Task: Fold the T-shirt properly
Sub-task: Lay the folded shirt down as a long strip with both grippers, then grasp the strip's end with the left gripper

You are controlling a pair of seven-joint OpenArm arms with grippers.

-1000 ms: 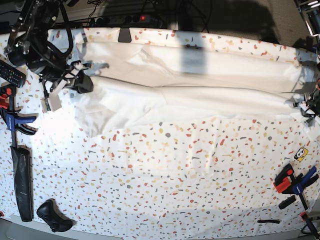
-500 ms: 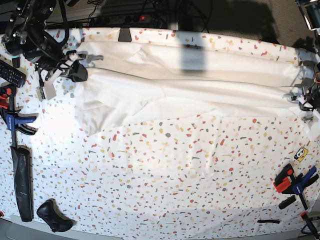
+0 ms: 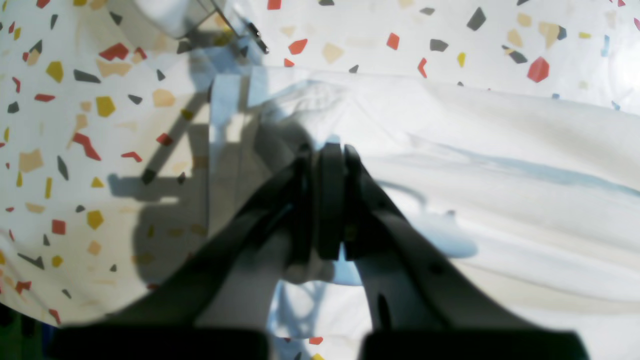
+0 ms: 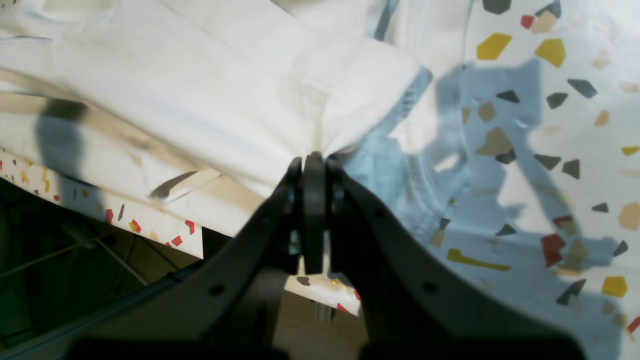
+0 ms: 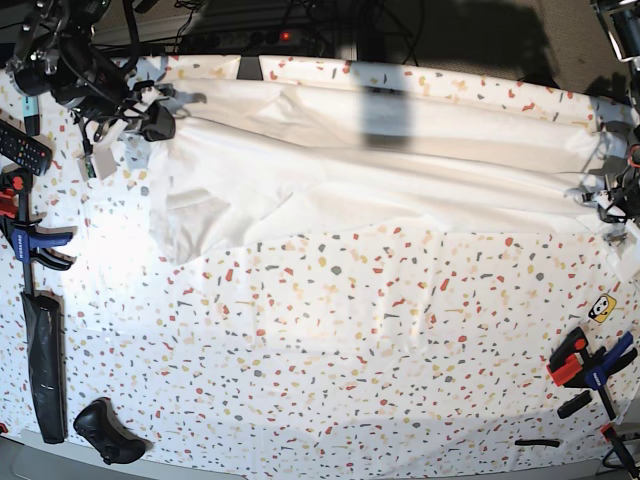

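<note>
A: Count, left to right in the base view?

B: One remote [image 5: 22, 148] at the far left edge. One blue-and-red clamp [image 5: 25, 235] below it, a long black case [image 5: 45, 365] under that, one black controller [image 5: 105, 432] at the near left corner. Far right: one small yellow sticker [image 5: 601, 309], and clamps [image 5: 590, 365] bunched together, number unclear.

A: Shirt?

B: One T-shirt [image 5: 380, 165], white, stretched in a long band across the far side of the speckled surface [image 5: 350, 340]. A sleeve [image 5: 195, 215] sags toward the near side at the left end.

A: Right arm?

B: At the shirt's left end in the base view. Right fingers [image 4: 312, 162] clenched, a pinch of cloth drawn into the tips; the fabric puckers there. The surface's far edge and dark floor show beneath.

A: Left arm?

B: At the right end. Left fingers [image 3: 325, 155] pressed together on the shirt's edge, cloth fanning away from them. Their shadow falls on the surface beside.

A: Containers?

B: None seen.
</note>
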